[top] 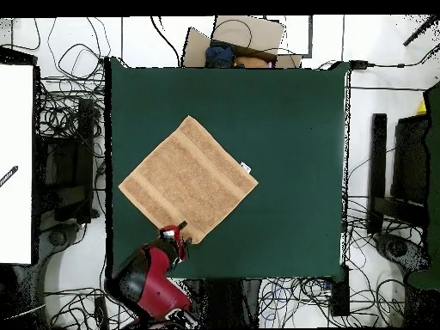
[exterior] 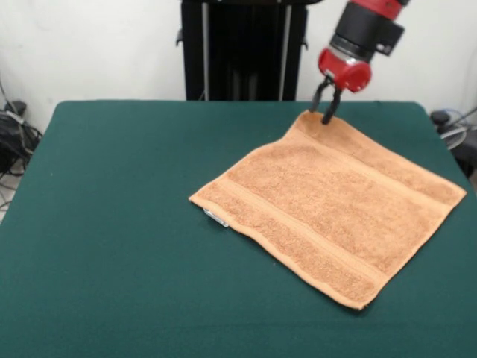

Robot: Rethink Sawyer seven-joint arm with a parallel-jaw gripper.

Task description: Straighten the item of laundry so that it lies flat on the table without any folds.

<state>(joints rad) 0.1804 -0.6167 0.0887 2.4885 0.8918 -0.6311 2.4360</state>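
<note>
Nearest the front camera, I saw only bare dark green table [exterior: 112, 283] across the whole lower edge of the view. Just beyond that lay the peach-orange towel [exterior: 332, 205], sitting right of centre and turned so that it read as a diamond, one corner pointing at the camera. It lay spread open and flat on the felt, and I noted no folds or doubled layers in either view. Two woven border bands ran across it, one close to the near-left edge and one close to the far-right edge. A small white tag [exterior: 215, 217] stuck out from the near-left edge, resting on the table.

From overhead, I logged the towel [top: 189, 180] in the half of the table [top: 292, 172] that lies left in that view, with its tag [top: 246, 168] on the edge facing the table's middle.

Farther back, at the towel's far corner, I recorded the gripper [exterior: 328, 104], hanging from the red and black arm [exterior: 365, 33]. Its two dark fingers pointed down with a narrow gap between them, tips at or just over the corner of the cloth; I could not tell whether they pinched it. Overhead, the gripper [top: 179, 239] sat at that same corner.

Behind the table stood the black pedestal [exterior: 242, 48].
</note>
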